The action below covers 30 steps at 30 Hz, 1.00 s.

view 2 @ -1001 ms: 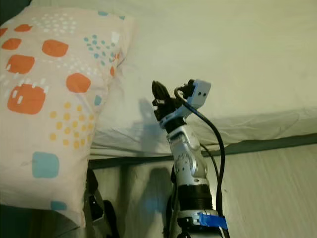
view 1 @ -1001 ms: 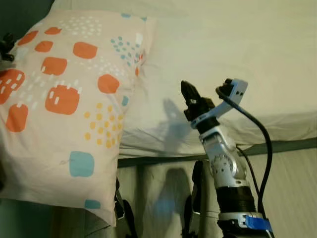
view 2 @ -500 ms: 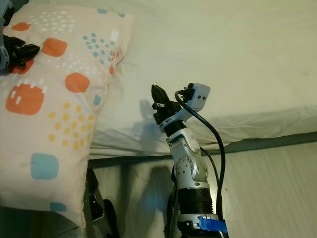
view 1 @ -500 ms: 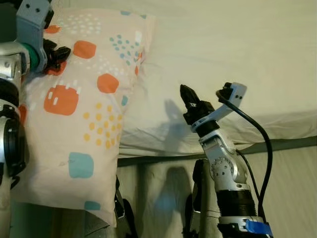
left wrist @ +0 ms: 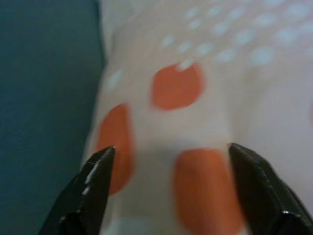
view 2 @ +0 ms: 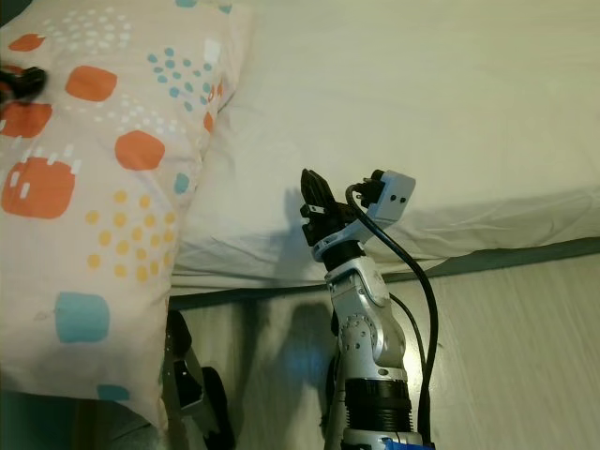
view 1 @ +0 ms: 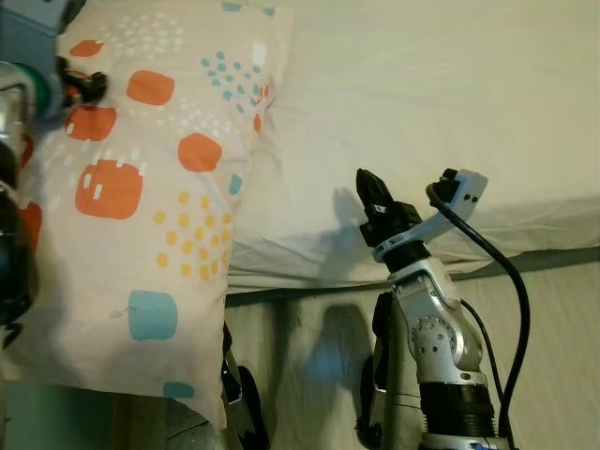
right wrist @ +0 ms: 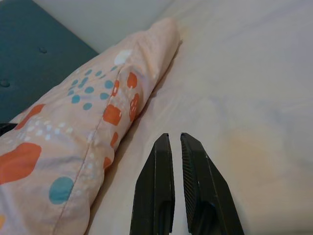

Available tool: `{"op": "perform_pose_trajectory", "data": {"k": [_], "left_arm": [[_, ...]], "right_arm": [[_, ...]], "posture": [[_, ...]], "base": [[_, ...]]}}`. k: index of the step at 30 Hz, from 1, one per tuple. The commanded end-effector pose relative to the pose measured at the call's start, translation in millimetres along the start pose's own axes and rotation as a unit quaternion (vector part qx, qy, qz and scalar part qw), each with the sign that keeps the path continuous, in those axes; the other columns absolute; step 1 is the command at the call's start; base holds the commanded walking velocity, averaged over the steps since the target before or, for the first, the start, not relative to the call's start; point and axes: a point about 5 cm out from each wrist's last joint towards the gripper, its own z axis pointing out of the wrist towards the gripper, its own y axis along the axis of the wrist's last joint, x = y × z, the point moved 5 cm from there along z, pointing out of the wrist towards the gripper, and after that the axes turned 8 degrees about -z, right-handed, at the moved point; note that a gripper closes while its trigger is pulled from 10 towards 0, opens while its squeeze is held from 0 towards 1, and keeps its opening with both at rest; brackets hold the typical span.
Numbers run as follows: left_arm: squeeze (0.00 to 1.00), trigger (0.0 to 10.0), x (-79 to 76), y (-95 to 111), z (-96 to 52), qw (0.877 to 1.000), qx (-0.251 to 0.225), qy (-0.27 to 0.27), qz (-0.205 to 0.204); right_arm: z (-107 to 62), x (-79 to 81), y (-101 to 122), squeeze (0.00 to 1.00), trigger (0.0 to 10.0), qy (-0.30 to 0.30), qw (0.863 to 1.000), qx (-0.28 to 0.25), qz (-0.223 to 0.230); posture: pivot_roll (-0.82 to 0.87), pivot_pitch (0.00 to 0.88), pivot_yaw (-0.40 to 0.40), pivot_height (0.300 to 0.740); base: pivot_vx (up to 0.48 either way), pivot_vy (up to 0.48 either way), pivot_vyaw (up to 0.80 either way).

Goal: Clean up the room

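- The pillow (view 1: 141,187) lies along the bed's (view 1: 422,94) left edge, long axis running along the headboard, its near end overhanging.
- Left claw (left wrist: 171,191) gapes right over the pillow, nearer.
- Right claw (right wrist: 175,161), pinched closed and empty, hovers well apart at the near edge.

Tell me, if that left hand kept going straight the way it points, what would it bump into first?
Most likely the patterned pillow. The left hand has its fingers spread wide and points squarely at the pillow's orange spots, close in front. How much gap is left is hard to judge.
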Motion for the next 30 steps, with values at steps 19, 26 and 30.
{"op": "perform_pose_trajectory", "data": {"k": [19, 26, 30], "left_arm": [[0.00, 10.0, -43.0, -173, -9.8, 0.972, 0.228, -0.015, -0.058], [0.00, 0.0, -63.6, -180, -7.5, 0.969, 0.226, -0.019, -0.096], [0.00, 0.0, -65.8, -172, -4.3, 0.971, 0.208, -0.017, -0.117]], "right_arm": [[-9.7, 11.4, -15, 0.00, 10.0, -0.001, 0.999, 0.030, 0.032], [-9.0, 12.0, -14, 0.00, 10.0, 0.001, 0.999, 0.033, 0.029], [-6.6, 11.9, -12, 0.00, 10.0, 0.003, 0.999, 0.030, 0.028]], "posture": [[-0.04, 0.337, 0.139, 0.519], [-0.06, 0.324, 0.132, 0.519], [-0.06, 0.314, 0.132, 0.519]], "base": [[0.000, 0.000, 0.00], [0.000, 0.000, 0.00], [0.000, 0.000, 0.00]]}}
